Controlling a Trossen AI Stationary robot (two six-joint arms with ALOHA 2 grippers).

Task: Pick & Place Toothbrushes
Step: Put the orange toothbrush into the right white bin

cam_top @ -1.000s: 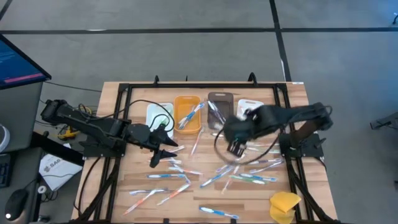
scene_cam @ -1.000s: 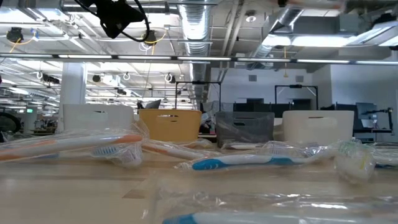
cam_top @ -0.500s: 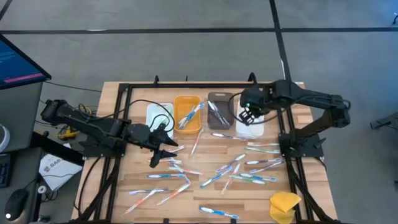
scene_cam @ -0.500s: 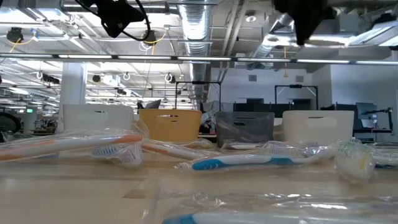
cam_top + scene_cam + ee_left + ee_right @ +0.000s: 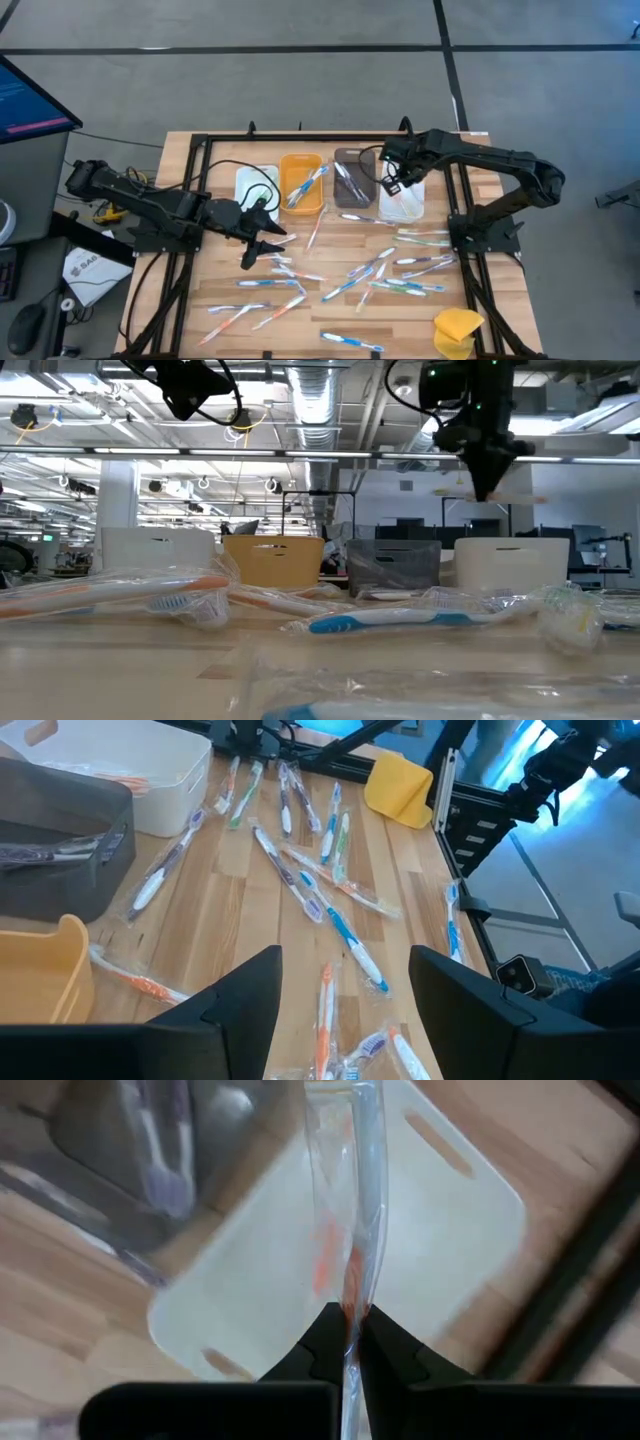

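Pinching wrapped toothbrush (image 5: pixel 352 1230) between right fingers (image 5: pixel 322 1342), above white bin (image 5: pixel 470 1220)

Bench (image 5: pixel 445 191): pale wood, planked, visible grain, satin sheen in the left wrist view. Frame rails (image 5: pixel 200 150) around it: black metal, matt.

Toothbrushes (image 5: pixel 350 283): coloured plastic handles, each sealed in clear glossy film that crinkles and catches the light.

Held toothbrush (image 5: pixel 352 1230): orange-tinted handle inside transparent wrapper, shiny. Right gripper (image 5: pixel 348 1342) fingers (image 5: pixel 322 1342): black, matt, smooth plastic-looking.

White bin (image 5: pixel 450 1210): smooth matt plastic. Grey bin (image 5: pixel 60 870): dark opaque plastic, dull. Orange bin (image 5: pixel 301 183): smooth plastic, slight gloss.

Yellow lump (image 5: pixel 400 790): soft, spongy-looking, matt.

Left gripper (image 5: pixel 340 1000) fingers (image 5: pixel 245 995): black, matt.

Floor (image 5: pixel 300 90): grey, finely textured, dull.
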